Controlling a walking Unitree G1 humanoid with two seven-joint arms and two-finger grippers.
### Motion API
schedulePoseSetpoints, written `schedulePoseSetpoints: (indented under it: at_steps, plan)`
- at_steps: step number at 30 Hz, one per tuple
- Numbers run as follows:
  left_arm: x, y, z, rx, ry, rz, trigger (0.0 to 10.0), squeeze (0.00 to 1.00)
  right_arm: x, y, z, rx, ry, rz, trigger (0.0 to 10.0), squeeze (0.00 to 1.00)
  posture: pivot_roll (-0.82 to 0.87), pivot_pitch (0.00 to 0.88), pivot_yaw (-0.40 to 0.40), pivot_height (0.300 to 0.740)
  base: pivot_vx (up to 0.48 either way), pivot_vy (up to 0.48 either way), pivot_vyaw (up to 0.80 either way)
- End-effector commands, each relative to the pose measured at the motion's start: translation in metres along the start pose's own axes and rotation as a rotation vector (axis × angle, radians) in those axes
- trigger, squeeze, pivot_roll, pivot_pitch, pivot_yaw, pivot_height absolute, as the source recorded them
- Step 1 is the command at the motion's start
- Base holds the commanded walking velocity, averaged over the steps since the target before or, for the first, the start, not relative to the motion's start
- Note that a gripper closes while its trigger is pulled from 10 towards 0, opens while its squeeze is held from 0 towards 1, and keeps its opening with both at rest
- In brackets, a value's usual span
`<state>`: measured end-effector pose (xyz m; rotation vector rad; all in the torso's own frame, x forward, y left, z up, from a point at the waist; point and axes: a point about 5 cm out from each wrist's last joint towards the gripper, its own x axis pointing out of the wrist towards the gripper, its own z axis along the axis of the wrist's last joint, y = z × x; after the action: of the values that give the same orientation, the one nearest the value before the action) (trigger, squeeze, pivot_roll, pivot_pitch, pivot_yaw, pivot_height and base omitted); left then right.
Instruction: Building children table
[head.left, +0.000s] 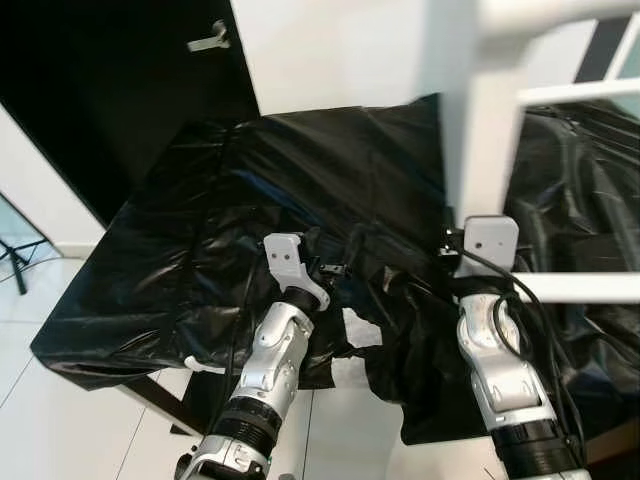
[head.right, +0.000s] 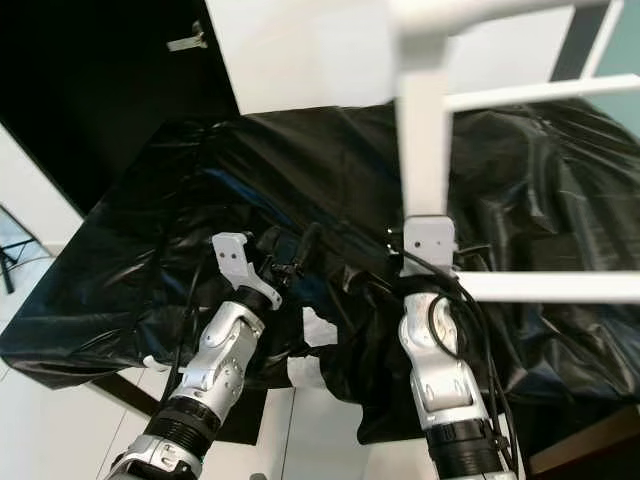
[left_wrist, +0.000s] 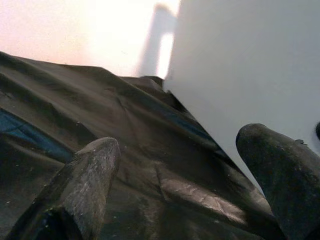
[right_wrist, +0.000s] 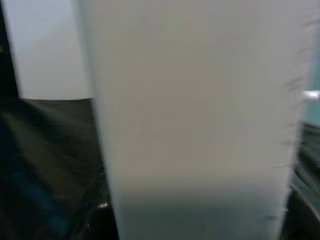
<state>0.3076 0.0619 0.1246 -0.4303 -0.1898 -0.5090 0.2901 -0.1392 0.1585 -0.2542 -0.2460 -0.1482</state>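
Note:
A white table stands on its side over a surface draped in black plastic. The edge of its white tabletop rises straight out of my right gripper, and the same edge sits very close in the right wrist view. I take the right gripper to be shut on that edge. Thin white rails run off to the right from it. My left gripper is open well above the black plastic, left of the tabletop, with nothing between its fingers. A white panel lies just beyond them.
A black door with a metal handle stands at the back left beside a white wall. White tiled floor lies below the surface's left edge. A dark stand leg is at the far left.

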Motion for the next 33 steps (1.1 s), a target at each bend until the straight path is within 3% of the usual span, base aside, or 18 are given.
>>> schedulePoseSetpoints:
  at_steps: [1,4,5,6,7,11,14,16,19,20,21,22,23,25,31,32,33]
  plan:
    - [-0.004,-0.005,0.0,0.017,0.002,-0.177,10.0,0.0,-0.005,0.014,-0.012,0.038,0.082,0.115,0.0,1.0,0.04,0.0,0.092,0.74,0.0,0.0,0.0]
    - [-0.006,-0.005,0.0,0.02,0.002,-0.174,10.0,0.0,-0.004,0.016,-0.011,0.082,0.08,0.158,0.0,1.0,0.04,0.0,0.092,0.74,0.0,0.0,0.0]
    - [-0.006,-0.005,0.0,0.021,0.002,-0.175,10.0,0.0,-0.005,0.016,-0.012,0.116,0.082,0.178,0.0,0.48,0.04,0.0,0.095,0.74,0.0,0.0,0.0]
    - [-0.005,-0.005,0.001,0.021,0.001,-0.175,10.0,0.0,-0.006,0.016,-0.011,0.137,0.083,0.186,0.0,0.48,0.04,0.0,0.095,0.74,0.0,0.0,0.0]
    - [-0.005,-0.005,0.001,0.021,0.0,-0.175,10.0,0.0,-0.008,0.016,-0.01,0.168,0.073,0.196,0.0,0.01,0.03,0.0,0.097,0.74,0.0,0.0,0.0]
    - [-0.002,-0.005,0.001,0.024,-0.001,-0.176,10.0,0.0,-0.017,0.014,-0.007,0.394,0.055,0.252,0.0,0.0,0.03,0.0,0.102,0.74,0.0,0.0,0.0]
    - [0.0,-0.004,0.001,0.027,-0.002,-0.166,10.0,0.0,-0.018,0.017,-0.008,0.416,0.051,0.33,0.0,0.0,0.02,0.0,0.102,0.74,0.0,0.0,0.0]
    - [0.001,-0.001,0.001,0.046,-0.001,-0.135,10.0,0.0,-0.016,0.016,-0.009,0.415,0.037,0.313,0.0,0.0,0.03,0.0,0.101,0.74,0.0,0.0,0.0]
    - [0.001,0.021,0.001,0.15,0.012,0.039,10.0,0.0,-0.007,0.017,-0.012,0.376,0.074,0.263,0.0,0.0,0.03,0.0,0.1,0.74,0.0,0.0,0.0]
    - [0.001,0.022,0.002,0.159,0.009,0.048,10.0,0.0,-0.005,0.015,-0.014,0.338,0.08,0.225,0.0,0.0,0.03,0.0,0.099,0.74,0.0,0.0,0.0]
    - [0.001,0.023,0.002,0.168,0.006,0.051,10.0,0.0,-0.003,0.007,-0.023,0.232,0.101,0.109,5.8,0.0,0.03,0.0,0.1,0.74,0.0,0.0,0.0]
    - [0.001,0.023,0.002,0.17,0.006,0.053,10.0,0.0,-0.003,0.003,-0.027,0.188,0.111,0.048,10.0,0.0,0.03,0.0,0.1,0.74,0.0,0.0,0.0]
    - [0.001,0.023,0.002,0.176,0.005,0.058,10.0,0.0,-0.003,-0.006,-0.038,0.12,0.147,-0.037,10.0,0.0,0.03,0.0,0.101,0.74,0.0,0.0,0.0]
    - [0.001,0.024,0.001,0.191,0.006,0.066,10.0,0.0,-0.003,-0.013,-0.046,0.091,0.195,-0.1,10.0,0.0,0.03,0.0,0.106,0.74,0.0,0.0,0.0]
    - [0.002,0.023,-0.001,0.211,0.005,0.082,10.0,0.0,0.0,-0.003,-0.049,0.168,0.236,-0.046,10.0,0.0,0.04,0.0,0.107,0.74,0.0,0.0,0.0]
    - [0.001,0.023,-0.001,0.216,0.004,0.081,10.0,0.0,-0.003,0.009,-0.048,0.32,0.257,0.09,10.0,0.0,0.04,0.0,0.108,0.74,0.0,0.0,0.0]
    - [0.001,0.023,-0.001,0.219,0.002,0.081,10.0,0.0,-0.006,0.017,-0.045,0.395,0.266,0.178,10.0,0.0,0.04,0.0,0.108,0.74,0.0,0.0,0.0]
